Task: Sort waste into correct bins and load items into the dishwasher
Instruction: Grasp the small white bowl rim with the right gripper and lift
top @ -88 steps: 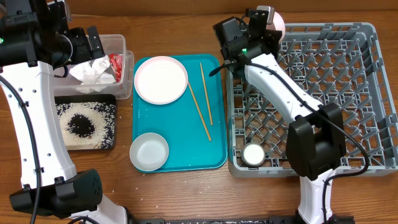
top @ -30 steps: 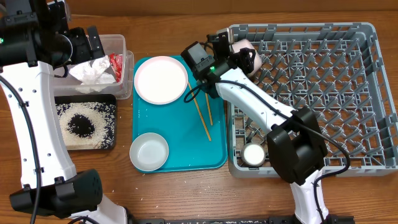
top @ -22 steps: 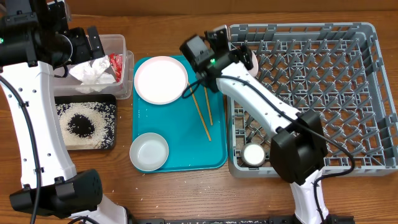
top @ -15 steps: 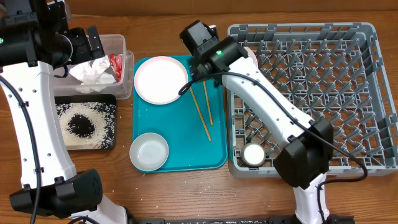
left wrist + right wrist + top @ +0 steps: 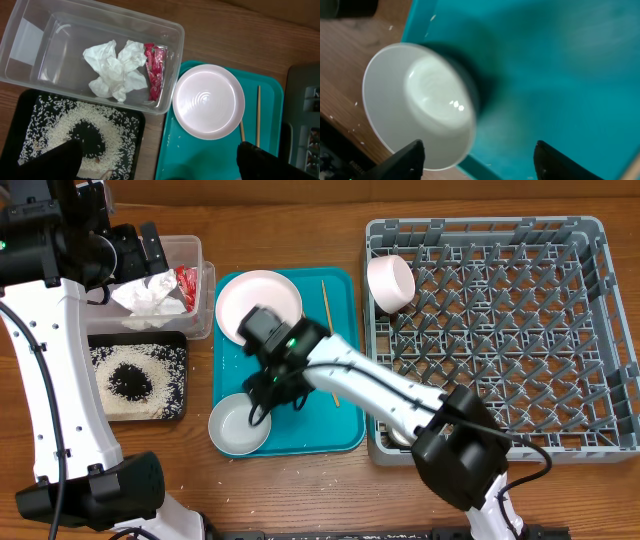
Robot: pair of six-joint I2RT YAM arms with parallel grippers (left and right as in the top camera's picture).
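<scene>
- Right hand [image 5: 477, 152] over near-left part of teal tray [image 5: 300, 435], fingers [image 5: 405, 157] apart, nothing between.
- Grey-green bowl [image 5: 417, 105] on tray under left finger, blurred; contact unclear.
- Left hand [image 5: 160, 165] spread wide, empty, only fingertips in view.
- Clear tub [image 5: 100, 22]: napkin [image 5: 117, 70], red scrap [image 5: 152, 72].
- Black tray [image 5: 137, 125]: rice grains [image 5: 60, 132].
- Pink plate [image 5: 208, 107] at tray's far end.
- One chopstick [image 5: 324, 300] clear, second mostly under arm.
- Pink bowl [image 5: 390, 280] tipped in dish rack [image 5: 500, 310] far-left corner; near-left corner hidden by arm.

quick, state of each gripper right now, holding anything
left gripper: open, jaws wide, holding nothing.
right gripper: open, holding nothing, above the grey-green bowl.
</scene>
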